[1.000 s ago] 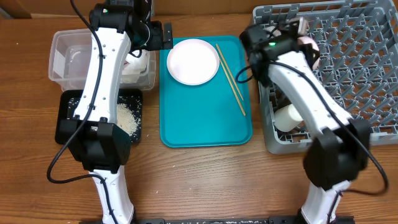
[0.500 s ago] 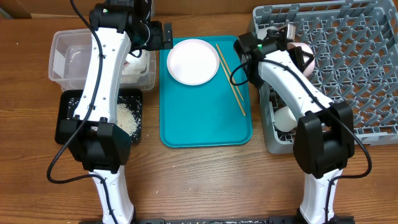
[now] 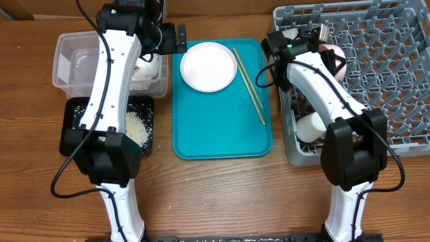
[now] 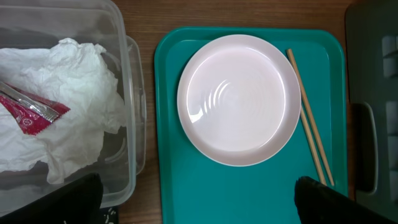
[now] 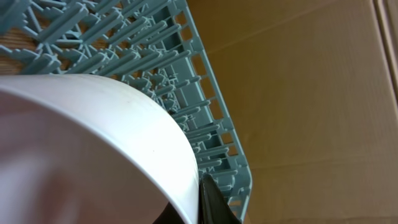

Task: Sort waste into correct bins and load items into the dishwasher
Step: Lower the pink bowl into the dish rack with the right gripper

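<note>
Not much besides the job stuff here. Biggest extra is the flat teal plastic tray with rounded corners and a raised lip, sitting upright-rectangle style in the middle of the overhead frame, a bit above centre. In the left wrist view the same tray fills the centre and lower middle. Everything sits on a brown wood-grain desk, which also shows as a band along the top of the left wrist frame. The right wrist view has a plain brown flat surface, cardboard by the look of it, filling the right half, with a pale seam near the upper right corner.
</note>
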You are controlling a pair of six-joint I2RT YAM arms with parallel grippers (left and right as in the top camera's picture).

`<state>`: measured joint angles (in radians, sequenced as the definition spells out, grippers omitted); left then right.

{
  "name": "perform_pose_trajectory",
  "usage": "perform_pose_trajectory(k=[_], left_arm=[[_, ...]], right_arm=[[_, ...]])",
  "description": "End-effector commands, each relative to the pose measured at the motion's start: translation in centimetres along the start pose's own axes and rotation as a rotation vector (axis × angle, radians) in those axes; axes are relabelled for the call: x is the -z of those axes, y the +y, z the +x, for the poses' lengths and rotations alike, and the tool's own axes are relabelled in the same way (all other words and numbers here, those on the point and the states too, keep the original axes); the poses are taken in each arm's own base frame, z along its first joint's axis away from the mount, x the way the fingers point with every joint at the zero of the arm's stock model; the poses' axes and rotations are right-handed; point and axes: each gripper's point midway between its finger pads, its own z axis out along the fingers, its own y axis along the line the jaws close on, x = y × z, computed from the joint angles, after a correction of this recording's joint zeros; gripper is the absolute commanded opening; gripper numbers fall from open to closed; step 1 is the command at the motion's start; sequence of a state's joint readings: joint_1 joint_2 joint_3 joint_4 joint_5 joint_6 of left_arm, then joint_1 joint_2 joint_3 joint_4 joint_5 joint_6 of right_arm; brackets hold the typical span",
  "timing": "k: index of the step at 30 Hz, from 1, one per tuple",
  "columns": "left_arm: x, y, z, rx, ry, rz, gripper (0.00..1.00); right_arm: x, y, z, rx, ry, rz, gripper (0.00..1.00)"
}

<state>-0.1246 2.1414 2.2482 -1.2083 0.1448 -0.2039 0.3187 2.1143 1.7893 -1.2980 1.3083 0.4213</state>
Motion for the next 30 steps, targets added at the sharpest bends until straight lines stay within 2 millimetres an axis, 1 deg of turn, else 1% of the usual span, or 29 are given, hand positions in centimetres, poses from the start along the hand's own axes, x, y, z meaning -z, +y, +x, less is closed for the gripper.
perform_pose_trajectory(k=[1, 6, 12, 19, 22, 23, 25, 27, 29, 30], left_arm=[[1.1, -0.5, -0.7, -0.002, -0.033, 0.010, 1.00], [1.1, -0.5, -0.7, -0.002, -0.033, 0.010, 1.00], [1.1, -0.5, -0.7, -0.002, -0.033, 0.010, 1.00], [1.1, -0.5, -0.7, -0.002, -0.033, 0.010, 1.00], [1.1, -0.5, -0.7, -0.002, -0.033, 0.010, 1.00], [1.1, -0.5, -0.7, -0.002, -0.033, 0.010, 1.00], [1.1, -0.5, -0.7, -0.002, -0.033, 0.010, 1.00], [1.1, -0.5, -0.7, -0.002, -0.033, 0.010, 1.00], [1.1, -0.5, -0.7, -0.002, -0.033, 0.010, 1.00], [1.1, -0.5, -0.7, -0.002, -0.033, 0.010, 1.00]], right_arm=[[-0.4, 1.3, 0.5, 0.010, 0.010, 0.000, 0.04], [-0.4, 1.8, 0.9, 0.030, 0.019, -0.010, 0.04], [0.7, 2.6, 1.3, 0.063, 0.023, -0.050, 0.04], [1.4, 4.1, 2.5, 0.094, 0.073, -0.138, 0.04], [1.4, 4.0, 2.9, 0.121, 0.088, -0.142, 0.04], [1.4, 3.9, 3.0, 0.128, 0.090, -0.140, 0.05], [1.4, 3.7, 3.3, 0.150, 0.097, -0.136, 0.12], [1.6, 3.6, 3.5, 0.170, 0.098, -0.134, 0.14], [2.2, 3.6, 3.5, 0.185, 0.092, -0.136, 0.17], [2.4, 3.7, 3.5, 0.189, 0.086, -0.139, 0.20]])
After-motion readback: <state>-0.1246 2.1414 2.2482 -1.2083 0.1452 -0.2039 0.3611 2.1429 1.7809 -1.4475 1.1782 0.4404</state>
